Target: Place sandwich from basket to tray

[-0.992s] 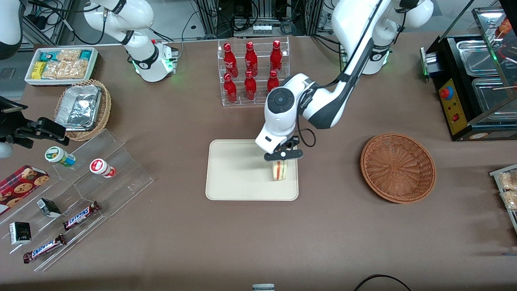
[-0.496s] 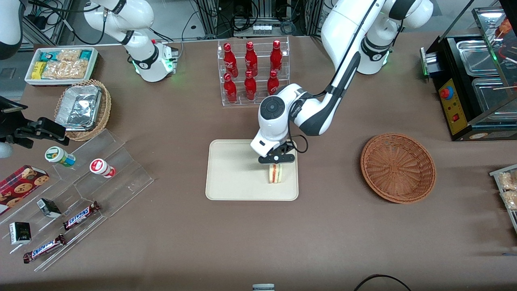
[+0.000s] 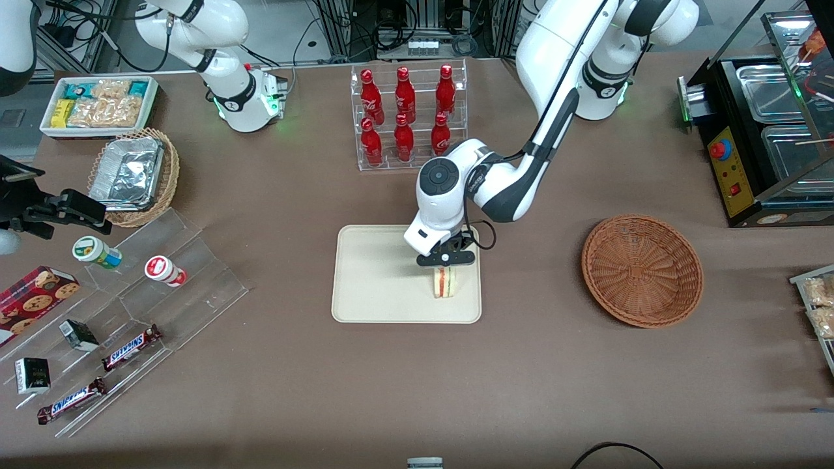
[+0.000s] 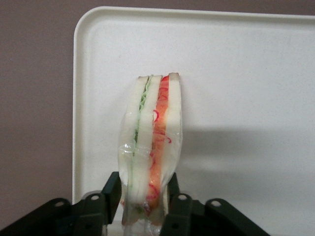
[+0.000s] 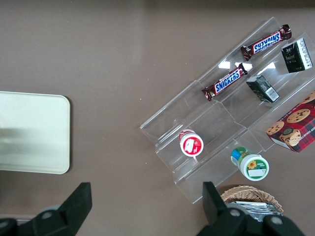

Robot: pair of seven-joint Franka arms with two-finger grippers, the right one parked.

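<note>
Tool [image 3: 445, 259] is clamped on the sandwich [image 3: 444, 281], over the tray [image 3: 378, 286] at its working-arm end. Fingers [image 4: 112, 189] are seen in the wrist view pressing both bread faces through clear wrap; in the front view they are hidden under the tool's black crossbar, so the grip can't be read there. Sandwich's gripped end is cut off at the wrist frame edge. Whether the sandwich's low end touches the tray can't be told from either view. The sandwich is held on edge, with green and red filling stripes clear at the wrist and both visible from the front. Only one tray [image 4: 236, 64] corner and rim are shown at the wrist. The basket [image 3: 642, 270] is seen in the front view alone, empty, on the desk [image 3: 417, 384] toward the working arm's end, well apart from the tray.
</note>
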